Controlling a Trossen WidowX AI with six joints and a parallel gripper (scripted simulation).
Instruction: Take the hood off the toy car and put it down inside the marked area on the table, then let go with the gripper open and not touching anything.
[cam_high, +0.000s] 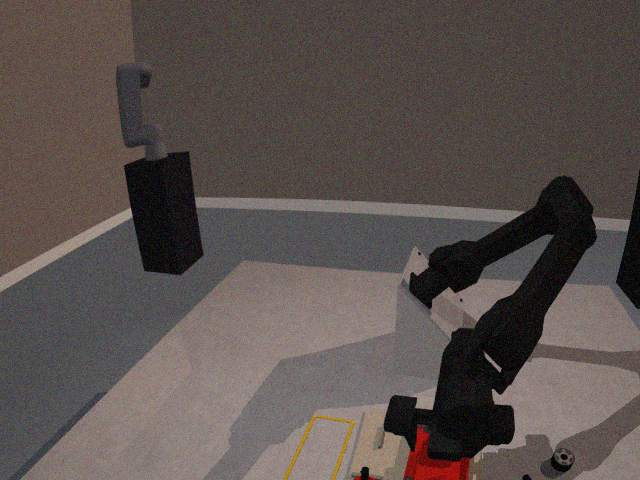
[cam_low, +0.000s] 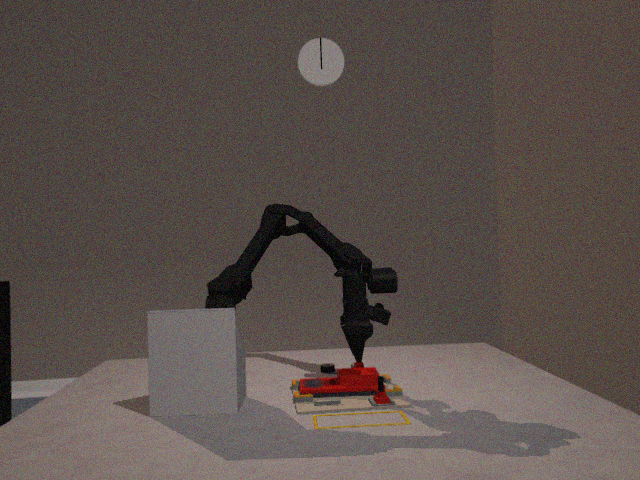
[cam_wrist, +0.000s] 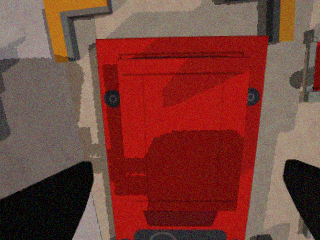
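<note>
The toy car's red hood (cam_high: 436, 469) (cam_low: 360, 381) (cam_wrist: 185, 117) sits on the car, on a beige base with orange corner pieces. In the wrist view it lies between the fingers, with a dark gripper shadow across it. My gripper (cam_low: 358, 361) (cam_wrist: 187, 170) is open and empty, pointing down, with one finger to each side of the hood in the wrist view. In the exterior view its tips are just above the car's top; whether they touch anything cannot be told. The marked area (cam_high: 333, 419) (cam_low: 314, 421) is a yellow outline on the table beside the base.
The beige base (cam_high: 372, 455) lies between the car and the marked area. A small red part (cam_low: 381, 398) sits on its edge. A black wheel (cam_high: 562, 458) (cam_low: 327, 367) lies on the car's other side. A large pale block (cam_high: 417, 333) (cam_low: 191, 361) stands by the arm's base.
</note>
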